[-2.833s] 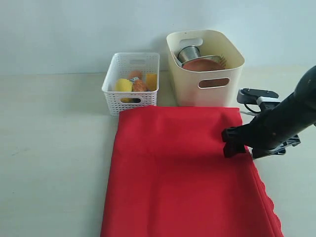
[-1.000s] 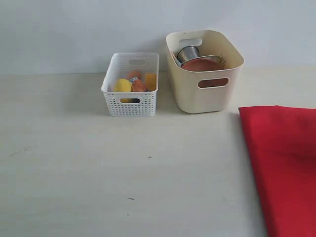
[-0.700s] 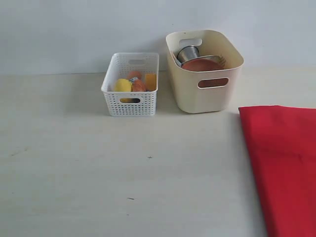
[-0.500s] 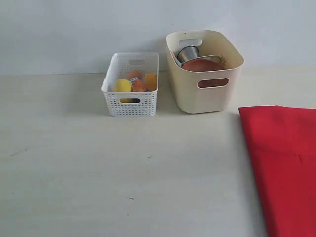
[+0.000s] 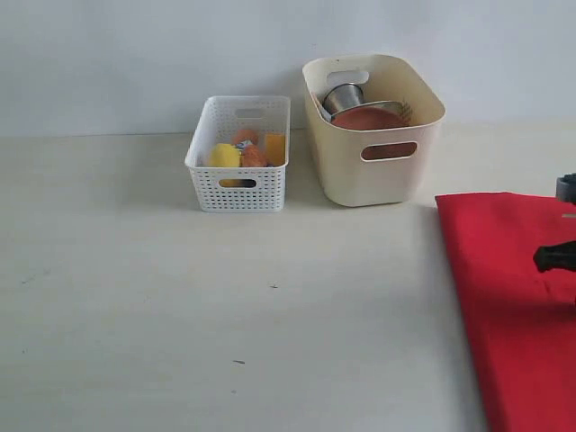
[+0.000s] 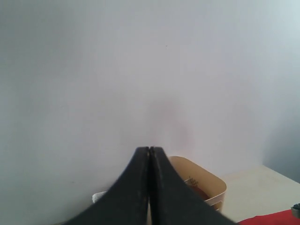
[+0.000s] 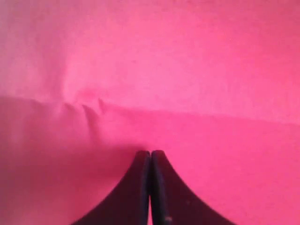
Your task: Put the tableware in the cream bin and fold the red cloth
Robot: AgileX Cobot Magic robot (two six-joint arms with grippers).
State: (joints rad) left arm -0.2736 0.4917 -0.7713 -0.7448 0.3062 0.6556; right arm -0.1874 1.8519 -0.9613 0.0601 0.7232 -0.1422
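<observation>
The red cloth (image 5: 508, 297) lies flat on the right side of the table, running out of the exterior view. The cream bin (image 5: 378, 171) stands at the back with a steel cup (image 5: 343, 96) and a brown plate (image 5: 367, 119) inside; other tableware is hidden. My right gripper (image 5: 553, 258) shows as a dark shape at the right edge, over the cloth. In the right wrist view that gripper (image 7: 150, 153) is shut just above the creased cloth (image 7: 187, 70), with nothing between its fingers. My left gripper (image 6: 149, 149) is shut and empty, raised toward the wall, with the bin (image 6: 213, 185) behind it.
A low white perforated basket (image 5: 238, 184) with yellow and orange food stands left of the cream bin. The pale table (image 5: 135, 297) stretches bare across the left and middle. A corner of the red cloth (image 6: 276, 219) shows in the left wrist view.
The cloth, earlier spread across the middle, now lies at the right. In the last half second the right gripper has come into the exterior view at the right edge.
</observation>
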